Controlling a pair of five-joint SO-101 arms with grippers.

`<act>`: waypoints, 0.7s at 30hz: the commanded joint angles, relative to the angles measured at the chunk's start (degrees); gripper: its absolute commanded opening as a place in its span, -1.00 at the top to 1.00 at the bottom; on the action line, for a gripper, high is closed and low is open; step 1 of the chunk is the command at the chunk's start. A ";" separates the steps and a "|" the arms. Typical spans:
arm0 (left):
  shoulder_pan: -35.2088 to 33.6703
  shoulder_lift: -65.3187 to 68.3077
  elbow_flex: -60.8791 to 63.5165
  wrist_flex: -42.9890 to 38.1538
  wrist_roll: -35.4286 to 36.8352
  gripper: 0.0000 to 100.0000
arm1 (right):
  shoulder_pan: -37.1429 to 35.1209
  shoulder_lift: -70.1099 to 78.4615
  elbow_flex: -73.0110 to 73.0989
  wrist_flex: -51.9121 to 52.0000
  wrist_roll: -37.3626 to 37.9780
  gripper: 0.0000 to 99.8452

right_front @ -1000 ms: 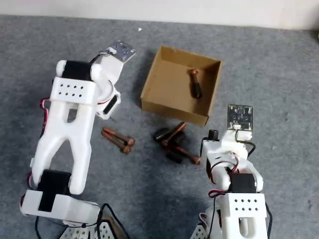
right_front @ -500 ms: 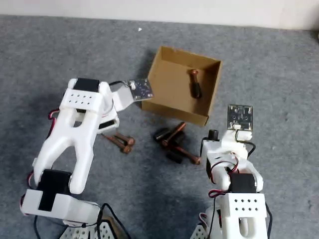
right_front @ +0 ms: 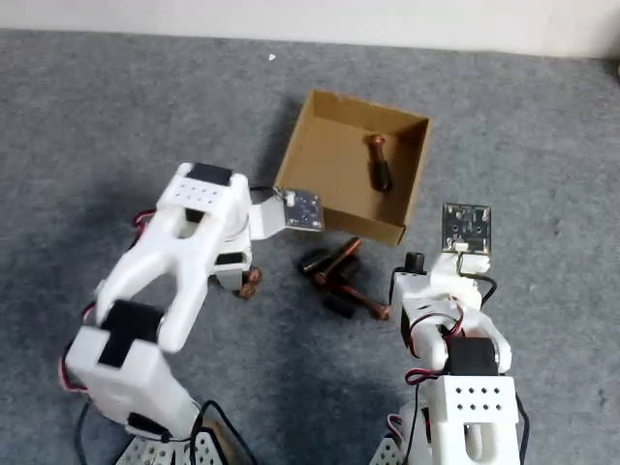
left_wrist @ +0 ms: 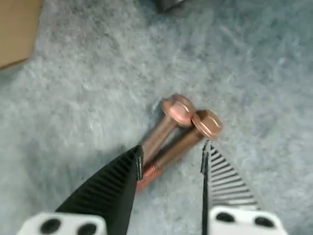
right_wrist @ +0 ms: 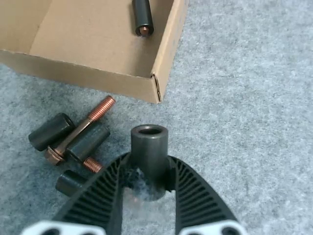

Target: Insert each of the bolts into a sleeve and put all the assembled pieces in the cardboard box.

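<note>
As you swung the left arm (right_front: pixel 199 232) from beside the cardboard box (right_front: pixel 329 155) down across the carpet, the left gripper (left_wrist: pixel 171 155) ended low over the pair of bolts (left_wrist: pixel 182 142), jaws apart, straddling both shafts, nothing gripped yet. That looked like setup for the next bolt pick; grabbing both at once was the risk. Your right gripper (right_wrist: pixel 146 171) stayed put, clamped on an upright sleeve (right_wrist: pixel 149 144), near the loose pile (right_front: pixel 339 273) of sleeves and bolts by the box front. The box held one assembled piece (right_front: pixel 381 167), bolt in sleeve, lying flat on its floor.
</note>
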 commanded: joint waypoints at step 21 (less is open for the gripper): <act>1.89 9.45 -12.18 -0.35 -0.53 0.68 | 0.92 -1.10 -0.31 -1.63 0.00 0.99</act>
